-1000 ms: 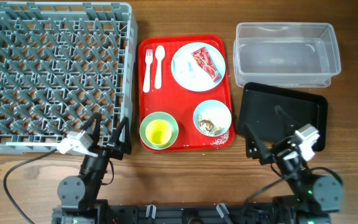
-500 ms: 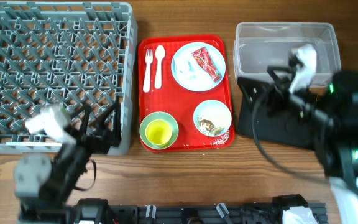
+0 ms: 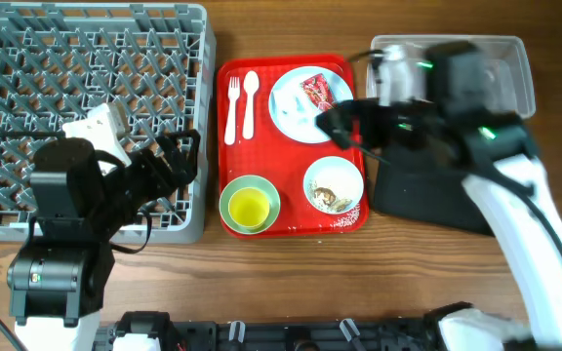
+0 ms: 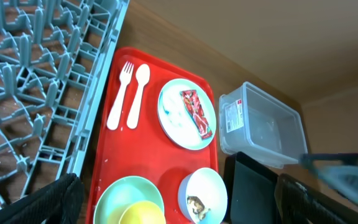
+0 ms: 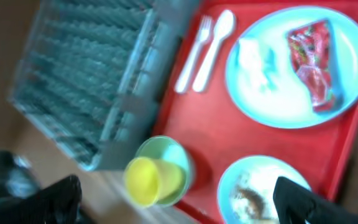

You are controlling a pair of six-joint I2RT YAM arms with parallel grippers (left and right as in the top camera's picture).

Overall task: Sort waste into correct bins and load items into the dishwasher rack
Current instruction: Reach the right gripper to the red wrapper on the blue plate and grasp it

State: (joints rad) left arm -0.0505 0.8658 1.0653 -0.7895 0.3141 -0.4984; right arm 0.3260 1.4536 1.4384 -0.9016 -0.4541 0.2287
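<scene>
Both grippers are hanging released, gripping nothing — your left gripper (image 3: 181,164) just left of the red tray (image 3: 291,168), your right gripper (image 3: 335,127) over its right edge — while the wrapper (image 3: 316,94) is lying on the plate (image 3: 289,105) on that tray.

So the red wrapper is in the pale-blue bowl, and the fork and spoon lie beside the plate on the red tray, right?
Not quite: the red wrapper lies on the pale-blue plate, not in the pale-blue bowl, as the left wrist view shows. The fork and spoon do lie beside the plate on the red tray.
</scene>
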